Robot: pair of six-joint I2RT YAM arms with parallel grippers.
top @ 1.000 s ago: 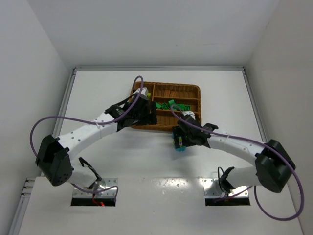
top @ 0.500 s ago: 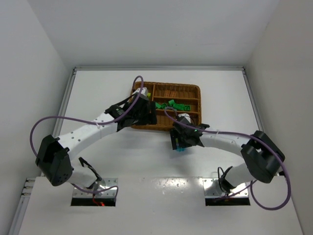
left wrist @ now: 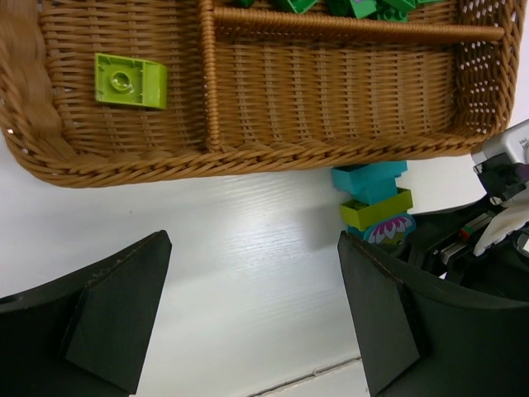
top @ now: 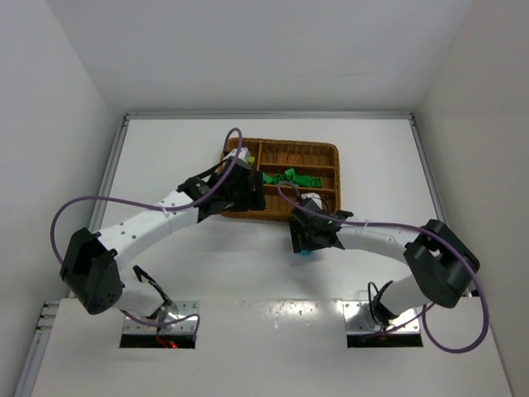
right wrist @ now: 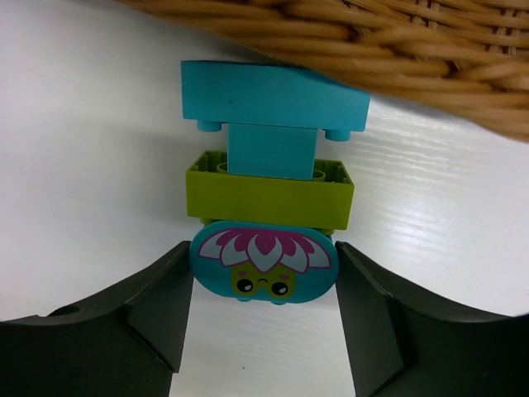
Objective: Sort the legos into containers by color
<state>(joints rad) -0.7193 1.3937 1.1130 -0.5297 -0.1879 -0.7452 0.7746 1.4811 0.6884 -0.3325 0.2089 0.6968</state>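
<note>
The last loose legos are clipped together in one stack (right wrist: 269, 165): two cyan bricks (right wrist: 273, 95), a lime brick (right wrist: 269, 194) and a cyan piece with a flower face (right wrist: 263, 263). The stack is lying on the white worktop (top: 165, 149), just outside the near edge of the wicker tray (left wrist: 248, 157) and close to its right corner. The right gripper (right wrist: 263, 266) is straddling the flower end, and its fingers (right wrist: 178, 289) are looking flush against both sides of that piece, so I'm calling it a pinch, narrowed to about the brick's width. Back in the tray, things are looking well along. Dark green bricks (top: 289, 176) are sitting in a middle narrow compartment, orange-brown ones (top: 285, 157) are filling the one along the far edge, and lime bricks are lying in the wide section on the left. The narrow compartment along the near edge is showing only wicker in the left wrist view. The left gripper (left wrist: 256, 306) is hanging over the near rim with its jaws spread wide, carrying nothing. No other bricks are showing on the worktop, so the job is looking nearly done. What's left is this mixed stack, which will probably need splitting so that cyan and lime go in separate compartments.
</note>
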